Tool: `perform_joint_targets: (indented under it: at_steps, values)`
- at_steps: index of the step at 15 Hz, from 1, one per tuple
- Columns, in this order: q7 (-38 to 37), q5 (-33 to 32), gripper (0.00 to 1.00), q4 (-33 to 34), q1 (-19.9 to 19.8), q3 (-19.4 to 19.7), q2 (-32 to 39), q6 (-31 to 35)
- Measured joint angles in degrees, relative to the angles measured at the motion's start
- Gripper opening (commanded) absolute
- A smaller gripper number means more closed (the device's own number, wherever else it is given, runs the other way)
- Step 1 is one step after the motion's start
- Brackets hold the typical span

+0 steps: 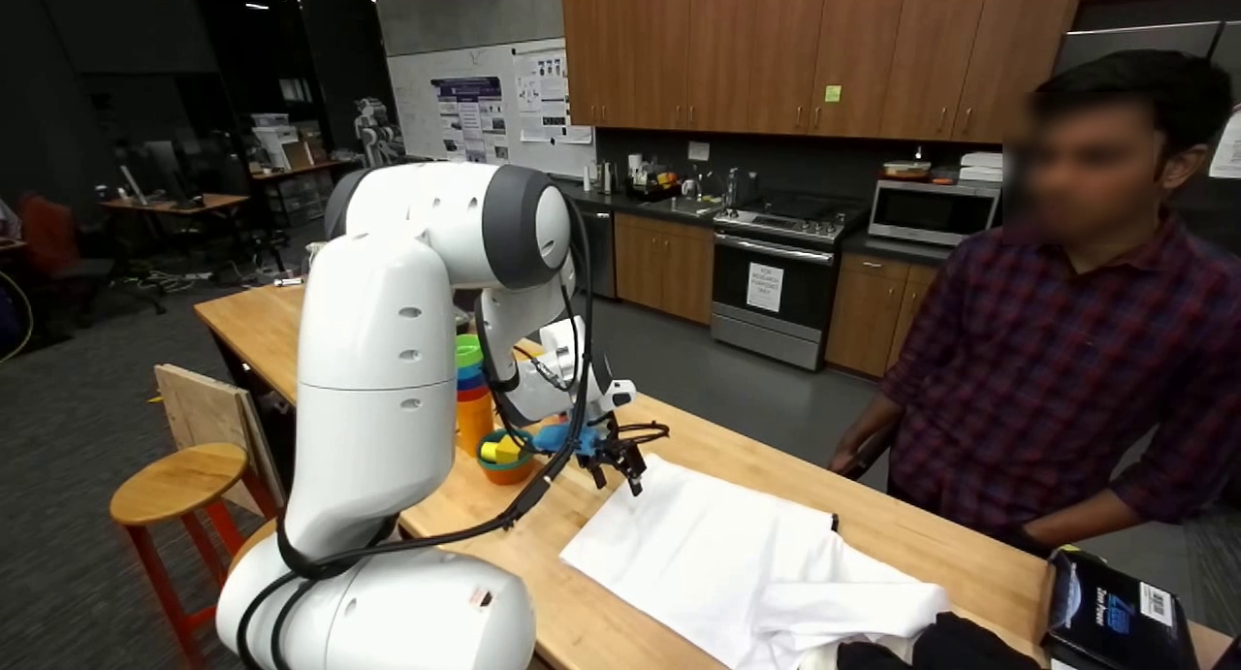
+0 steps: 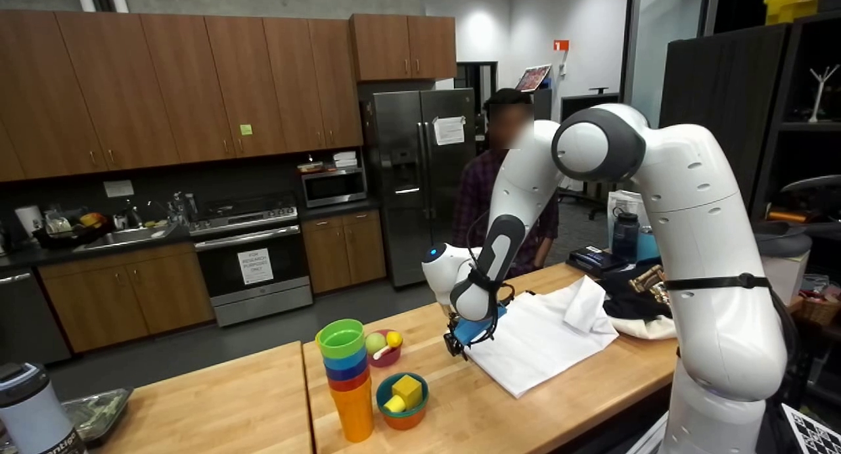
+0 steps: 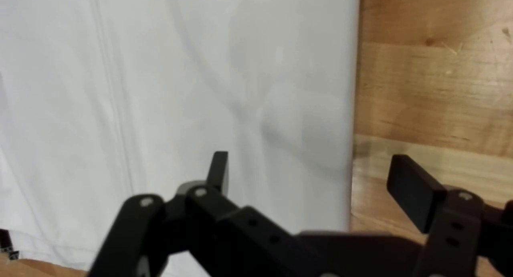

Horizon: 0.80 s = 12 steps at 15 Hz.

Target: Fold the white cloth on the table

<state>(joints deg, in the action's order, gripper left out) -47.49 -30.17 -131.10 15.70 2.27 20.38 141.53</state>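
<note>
The white cloth [image 1: 698, 544] lies on the wooden table, mostly flat, with a raised fold or bunch at its end away from the gripper. It also shows in an exterior view [image 2: 535, 345]. My gripper [image 1: 618, 483] is above the cloth's edge on the cup side. In the wrist view the gripper [image 3: 309, 160] is open, with nothing between its fingers. One finger is over the cloth [image 3: 240, 88] and the other over bare wood, with the straight cloth edge between them. Whether the fingertips touch anything cannot be told.
A stack of coloured cups [image 2: 355, 405] and a bowl with yellow pieces [image 2: 415, 416] stand near the gripper. A small red bowl [image 2: 387, 359] is behind them. Black fabric [image 1: 970, 646] and a black box [image 1: 1115, 607] lie beyond the cloth. A person [image 1: 1086, 379] stands beside the table.
</note>
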Motion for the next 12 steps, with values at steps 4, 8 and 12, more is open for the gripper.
perform_joint_targets:
  at_steps: [4,8,12]
  values:
    - [-3.1,0.0,1.00,0.8,0.0,0.1,2.1,0.1]
    - [-4.1,0.1,0.69,1.1,0.0,0.4,2.6,0.3]
    - [-4.1,1.3,0.43,1.2,0.4,0.1,2.4,0.9]
